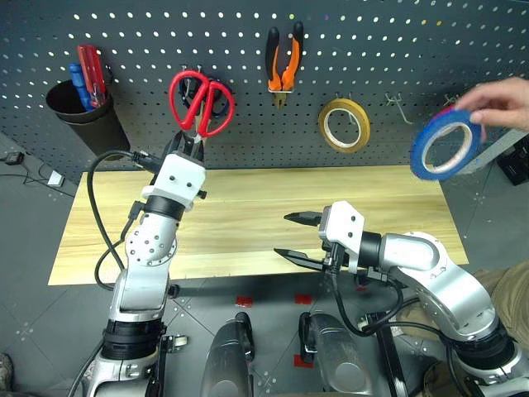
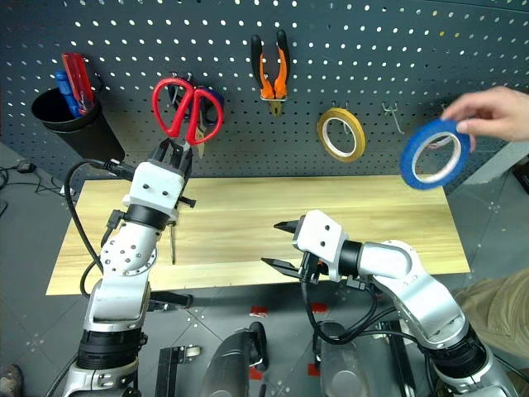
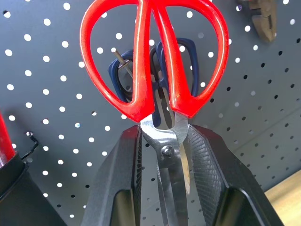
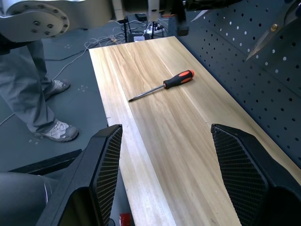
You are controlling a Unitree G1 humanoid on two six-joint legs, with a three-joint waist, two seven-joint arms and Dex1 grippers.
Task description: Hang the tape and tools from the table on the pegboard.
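Our left gripper [image 1: 192,145] jaws are clamped on the red-handled scissors [image 1: 201,102], up at the pegboard [image 1: 248,83]. Right gripper [image 1: 296,236] jaws sit wide apart, holding nothing, over the bench [image 1: 248,215] at 6 o'clock of the pliers [image 1: 283,59].

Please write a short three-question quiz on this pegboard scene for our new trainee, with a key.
1. True or false: the left gripper is shut on the blades of the red-handled scissors held up at the dark grey perforated pegboard.
2. What holds the flat ring of blue tape? A) the right gripper B) a person's hand C) a pegboard hook
3. Which tool lies on the light wooden table?

Key:
1. True.
2. B: a person's hand; the right gripper is open and holds nothing.
3. The slim screwdriver with a black-and-orange handle.
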